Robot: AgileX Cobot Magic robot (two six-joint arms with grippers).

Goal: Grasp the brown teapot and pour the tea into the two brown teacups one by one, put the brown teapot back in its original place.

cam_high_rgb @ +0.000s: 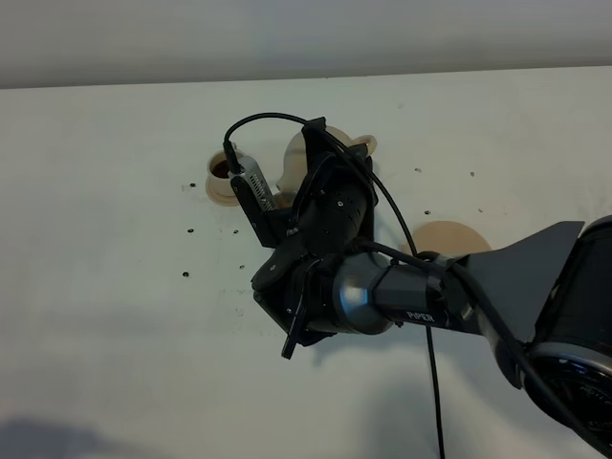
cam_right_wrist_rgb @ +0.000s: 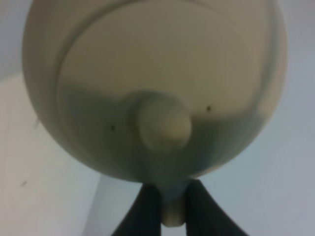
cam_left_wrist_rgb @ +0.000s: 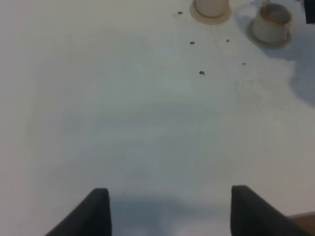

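Observation:
The brown teapot (cam_high_rgb: 298,158) hangs in the air at the back middle of the table, mostly hidden behind my right arm. In the right wrist view its lid and knob (cam_right_wrist_rgb: 160,123) fill the frame, and my right gripper (cam_right_wrist_rgb: 171,209) is shut on the handle. One brown teacup (cam_high_rgb: 225,170) on its saucer holds dark liquid just left of the pot. The other teacup (cam_high_rgb: 283,200) peeks out under the wrist. Both cups (cam_left_wrist_rgb: 211,6) (cam_left_wrist_rgb: 273,22) show far off in the left wrist view. The wide saucer, the original place (cam_high_rgb: 449,236), lies bare to the right. My left gripper (cam_left_wrist_rgb: 172,211) hangs open over bare table.
My right arm (cam_high_rgb: 421,296) and its cable stretch across the middle of the white table (cam_high_rgb: 115,287) from the lower right. Small dark specks (cam_left_wrist_rgb: 201,73) dot the tabletop around the cups. The table's back edge runs just behind the teapot.

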